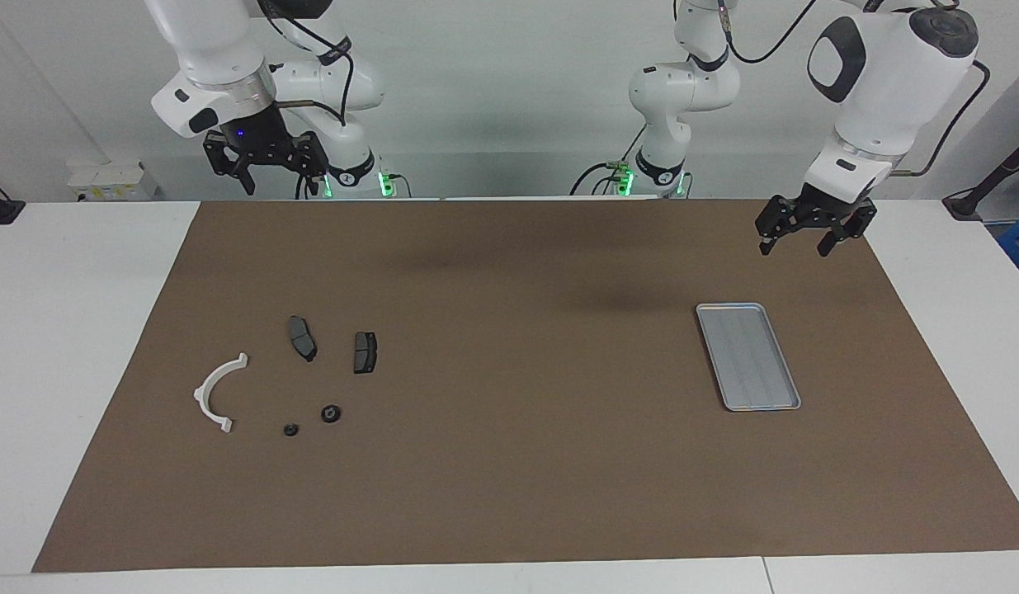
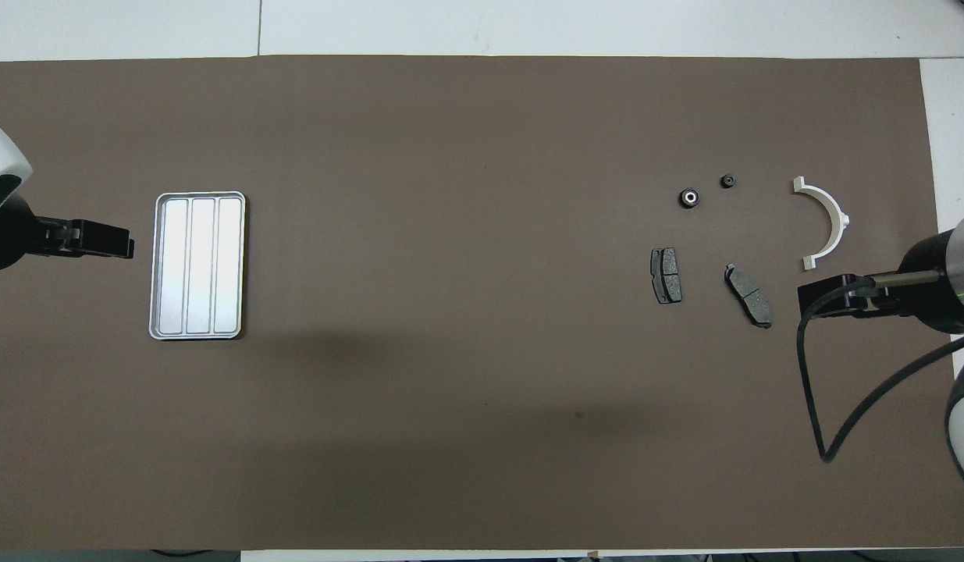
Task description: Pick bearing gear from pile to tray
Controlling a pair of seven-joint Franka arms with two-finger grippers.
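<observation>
Brown matting (image 1: 509,462) covers most of the white table, and both arms hang above it at the robots' edge with nothing in their jaws. The right gripper (image 1: 266,169) is up in the air at the pile's end of the table, jaws spread wide; the left gripper (image 1: 814,235) hovers high over the mat near the silver tray (image 1: 728,326), jaws wide too.

The pile is loose: two dark brake pads (image 1: 303,338) (image 1: 365,352), a white half-ring bracket (image 1: 216,392), and, farther from the robots, two small black round pieces. The larger one, with a pale centre, looks like the bearing gear (image 1: 331,413); the smaller round piece (image 1: 290,430) sits just beside it.

It looks hard, stiff and light, lying flat, and may skid or roll if nudged. I'd pinch it straight down across its outer rim.
</observation>
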